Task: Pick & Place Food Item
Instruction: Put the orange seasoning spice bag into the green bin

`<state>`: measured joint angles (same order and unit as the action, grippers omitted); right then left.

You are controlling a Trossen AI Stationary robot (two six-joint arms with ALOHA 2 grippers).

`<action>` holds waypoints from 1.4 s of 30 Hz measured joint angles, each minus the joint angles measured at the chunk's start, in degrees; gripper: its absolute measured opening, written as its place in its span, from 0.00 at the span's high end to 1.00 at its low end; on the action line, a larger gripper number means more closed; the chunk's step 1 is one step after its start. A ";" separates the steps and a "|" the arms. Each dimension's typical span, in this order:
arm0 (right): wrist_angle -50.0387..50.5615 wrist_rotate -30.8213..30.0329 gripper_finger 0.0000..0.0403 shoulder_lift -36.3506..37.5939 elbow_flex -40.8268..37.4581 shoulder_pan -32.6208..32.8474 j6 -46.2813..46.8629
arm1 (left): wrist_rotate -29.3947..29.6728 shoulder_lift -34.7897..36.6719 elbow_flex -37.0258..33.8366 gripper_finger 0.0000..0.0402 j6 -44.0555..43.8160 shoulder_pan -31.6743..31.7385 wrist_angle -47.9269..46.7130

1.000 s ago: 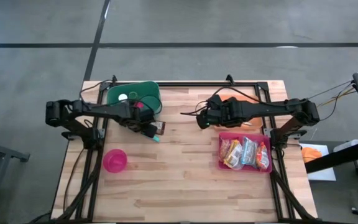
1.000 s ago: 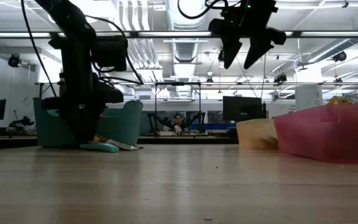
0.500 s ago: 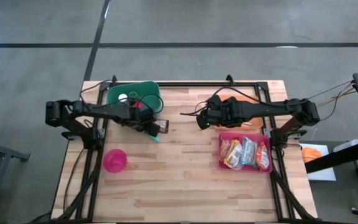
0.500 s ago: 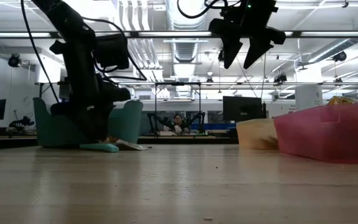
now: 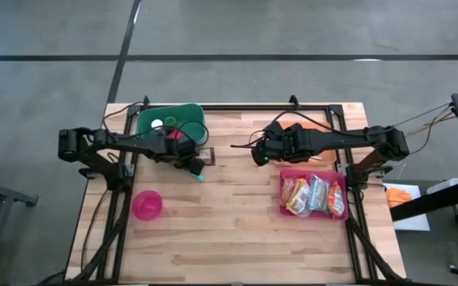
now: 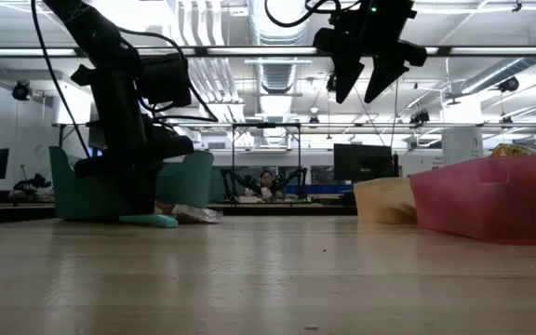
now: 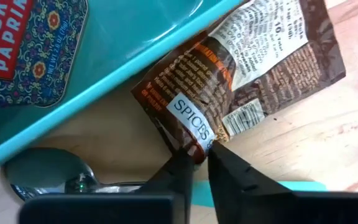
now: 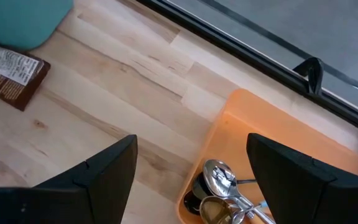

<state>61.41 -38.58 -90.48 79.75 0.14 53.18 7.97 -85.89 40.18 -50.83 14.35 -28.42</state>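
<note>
You have two tools [image 5: 196, 163] [image 5: 258, 153], one brown spice packet [image 7: 241, 74], one green bin [image 5: 170, 121], one orange bin [image 8: 272, 143], one red bin [image 5: 313, 213] and one pink cup [image 5: 147, 205].

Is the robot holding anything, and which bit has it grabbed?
The left gripper pinches the brown spice packet by one crumpled corner, beside the teal bin. The right gripper hangs open, holding nothing.

The wooden table [image 5: 229, 230] carries a green bin [image 5: 172, 121], pink bowl [image 5: 147, 205], pink tray [image 5: 313, 195] — and a brown spice packet [image 5: 206, 156].
</note>
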 joint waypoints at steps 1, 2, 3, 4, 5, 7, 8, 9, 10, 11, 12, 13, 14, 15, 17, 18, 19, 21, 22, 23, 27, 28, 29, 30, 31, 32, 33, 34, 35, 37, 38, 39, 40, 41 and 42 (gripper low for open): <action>0.02 0.01 0.26 0.00 -0.01 0.00 -0.16 | -0.02 0.00 0.02 0.91 -0.02 0.00 0.04; 0.04 -0.01 0.26 0.00 -0.02 0.00 -0.52 | -0.06 0.00 0.02 0.93 0.00 0.00 0.04; 0.07 0.01 0.26 0.00 -0.02 0.00 -0.67 | -0.22 0.00 0.02 0.96 0.00 0.02 0.04; 0.07 0.00 0.26 0.00 -0.01 0.00 -0.71 | -0.45 0.05 0.02 0.98 -0.01 0.02 0.04; 0.07 0.01 0.26 0.00 0.00 0.00 -0.72 | -0.80 0.16 0.02 0.99 0.00 0.02 0.04; 0.07 0.01 0.26 0.00 -0.02 0.00 -0.72 | -1.54 0.36 0.02 0.99 -0.02 0.04 0.04; 0.05 0.02 0.26 0.00 -0.02 0.00 -0.72 | -1.76 0.60 0.03 0.99 -0.03 0.05 0.02; 0.04 0.13 0.26 0.00 -0.02 0.00 -0.72 | -2.40 0.83 0.04 1.00 -0.04 0.05 0.04; 0.00 0.53 0.26 0.00 -0.02 0.00 -0.72 | -3.08 1.12 0.10 1.00 -0.03 0.07 0.04; -0.15 1.08 0.26 0.00 -0.02 0.00 -0.85 | -3.70 1.42 0.18 1.00 -0.02 0.07 0.14; -0.32 1.52 0.26 0.00 -0.02 0.00 -1.12 | -4.43 1.77 0.29 1.00 0.00 0.07 0.33; -0.46 1.76 0.26 0.00 -0.02 0.00 -1.24 | -5.41 2.35 0.38 1.00 -0.01 0.07 0.67; -0.48 2.05 0.26 -0.02 -0.02 0.02 -1.35 | -6.46 2.90 0.61 1.00 -0.03 0.06 0.77; -0.50 2.53 0.26 -0.02 0.00 0.07 -1.33 | -6.88 3.66 0.78 1.00 -0.02 -0.04 0.91; -0.58 3.49 0.26 -0.02 -0.02 0.08 -1.33 | -7.84 5.19 1.14 1.00 -0.04 -0.04 0.80; -0.65 4.44 0.26 0.00 -0.02 0.09 -1.33 | -8.29 6.12 1.28 1.00 -0.02 -0.01 0.96; -0.65 5.50 0.26 0.00 -0.02 0.09 -1.18 | -8.85 7.05 1.46 1.00 -0.02 0.00 1.13; -0.52 7.59 0.26 0.14 -0.02 0.07 -0.28 | -9.71 9.18 1.82 1.00 -0.01 0.00 2.09; -0.50 8.47 0.26 0.27 -0.02 -0.03 0.23 | -10.32 10.43 2.00 1.00 0.02 0.00 2.92; -0.52 9.13 0.26 0.46 -0.02 -0.28 0.62 | -10.89 11.60 2.09 1.00 0.06 0.00 3.67; -1.36 12.69 0.26 2.37 -0.06 -1.26 1.73 | -12.91 16.35 2.79 1.00 1.29 0.00 5.94; -2.39 13.47 0.26 3.15 -0.11 -1.43 1.47 | -13.44 17.48 3.00 1.00 1.37 0.00 6.10; -3.79 14.34 0.26 4.08 -0.11 -1.57 0.74 | -13.69 18.55 3.24 1.00 1.73 -0.01 6.19; -5.17 15.65 0.26 5.17 -0.11 -1.85 0.09 | -14.03 19.68 3.39 1.00 2.51 -0.03 6.20; -6.51 16.87 0.26 6.27 -0.11 -2.12 -0.66 | -14.24 20.67 3.45 1.00 3.43 -0.05 6.18; -7.96 18.21 0.26 7.38 -0.13 -2.46 -1.22 | -14.47 21.59 3.71 1.00 4.11 -0.24 6.19; -9.50 19.70 0.26 8.48 -0.13 -2.88 -2.00 | -14.61 22.49 4.01 1.00 4.73 -0.39 6.45; -11.09 21.64 0.26 9.50 -0.12 -3.50 -2.71 | -14.64 23.41 4.20 1.00 5.27 -0.63 6.51; -12.92 23.69 0.26 10.52 -0.13 -4.20 -3.34 | -14.67 24.19 4.50 1.00 5.83 -0.96 6.52; -16.73 28.85 0.26 12.04 -0.13 -5.58 -3.85 | -14.87 25.31 5.06 1.00 7.12 -1.67 7.25; -19.01 31.34 0.26 12.54 -0.13 -6.18 -3.88 | -14.88 25.75 5.23 1.00 7.58 -2.05 7.97; -21.25 33.22 0.26 12.98 -0.13 -6.68 -3.89 | -14.86 26.03 5.41 1.00 7.96 -2.46 8.95; -22.82 34.35 0.26 13.16 -0.13 -7.09 -3.91 | -14.82 26.22 5.72 1.00 8.31 -2.87 9.87; -24.12 34.59 0.26 13.16 -0.13 -7.21 -3.86 | -14.83 26.34 5.99 1.00 8.68 -3.27 11.11; -24.90 34.77 0.26 13.16 -0.11 -7.41 -3.66 | -14.84 26.38 6.31 1.00 8.97 -3.69 12.04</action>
<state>36.51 -3.81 -77.32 79.63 -7.26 49.53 -6.87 -59.51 46.49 -41.86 10.66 -16.38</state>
